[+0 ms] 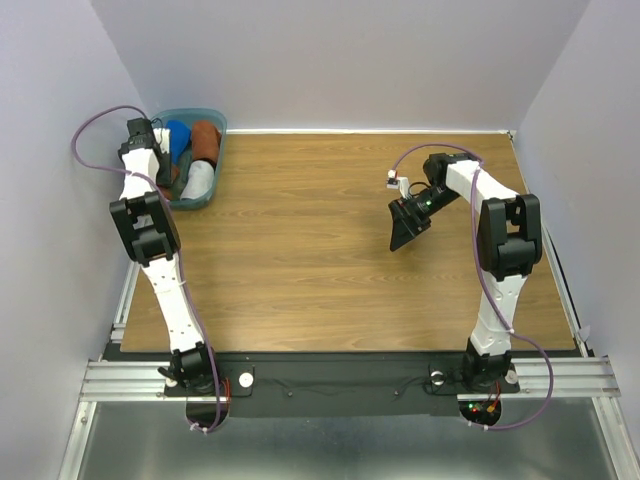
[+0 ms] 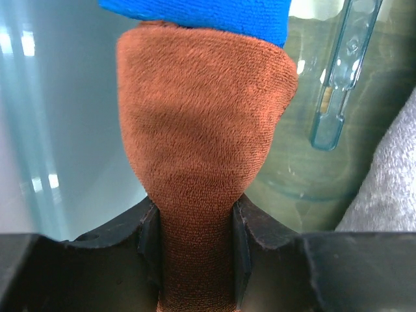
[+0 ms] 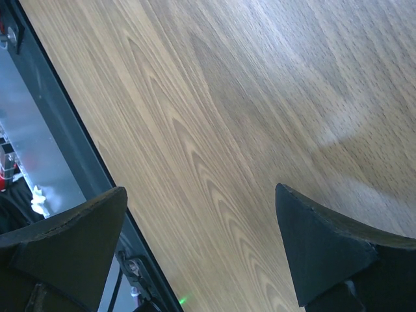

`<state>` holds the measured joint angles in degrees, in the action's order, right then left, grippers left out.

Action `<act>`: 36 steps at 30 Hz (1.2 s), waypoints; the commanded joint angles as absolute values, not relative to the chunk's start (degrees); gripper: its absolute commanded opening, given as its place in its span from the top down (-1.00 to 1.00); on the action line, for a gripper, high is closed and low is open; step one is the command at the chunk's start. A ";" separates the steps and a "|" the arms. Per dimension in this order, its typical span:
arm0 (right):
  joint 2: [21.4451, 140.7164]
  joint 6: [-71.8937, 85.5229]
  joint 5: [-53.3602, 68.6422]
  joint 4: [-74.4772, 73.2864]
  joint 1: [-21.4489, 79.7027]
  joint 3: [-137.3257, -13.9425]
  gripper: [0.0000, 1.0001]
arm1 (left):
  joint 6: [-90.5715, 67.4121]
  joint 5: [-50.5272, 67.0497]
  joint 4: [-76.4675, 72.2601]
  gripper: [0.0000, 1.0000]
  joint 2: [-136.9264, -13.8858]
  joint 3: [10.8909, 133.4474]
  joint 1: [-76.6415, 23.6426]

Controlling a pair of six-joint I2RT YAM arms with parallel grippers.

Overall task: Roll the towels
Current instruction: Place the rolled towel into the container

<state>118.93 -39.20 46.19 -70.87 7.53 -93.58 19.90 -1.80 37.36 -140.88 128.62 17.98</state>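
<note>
Between black fingers (image 2: 151, 250), plush rust-brown towel (image 2: 201, 149).

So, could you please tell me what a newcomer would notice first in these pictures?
Probably the rust-brown towel, pinched between the left gripper's fingers inside the translucent blue tub at the table's far left corner. Then the right gripper, wide open and empty over bare wood on the right.

Pale lilac walls (image 1: 350, 60); wood-grain table (image 1: 320, 250), metal rails (image 1: 330, 378).
</note>
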 commanded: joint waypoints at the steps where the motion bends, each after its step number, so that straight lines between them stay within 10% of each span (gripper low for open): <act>1: 117.25 -39.38 45.35 -69.70 7.21 -93.08 -1.00 | 17.14 -0.88 34.54 1.00 -139.66 125.25 18.28; 10: 117.16 -39.46 45.70 -69.70 7.12 -92.46 -1.00 | 16.17 -0.44 29.88 0.79 -139.13 120.31 18.37; 16: 116.46 -39.46 45.53 -69.79 7.12 -92.37 -1.00 | 16.70 1.30 33.05 -0.09 -136.85 121.82 18.28; 24: 116.19 -39.29 46.41 -69.79 7.12 -93.07 -1.00 | 19.42 0.97 34.19 -0.72 -131.76 121.90 18.37; 36: 114.88 -38.85 47.29 -69.79 7.03 -94.48 -1.00 | 22.94 1.58 37.62 -0.97 -126.48 130.87 17.93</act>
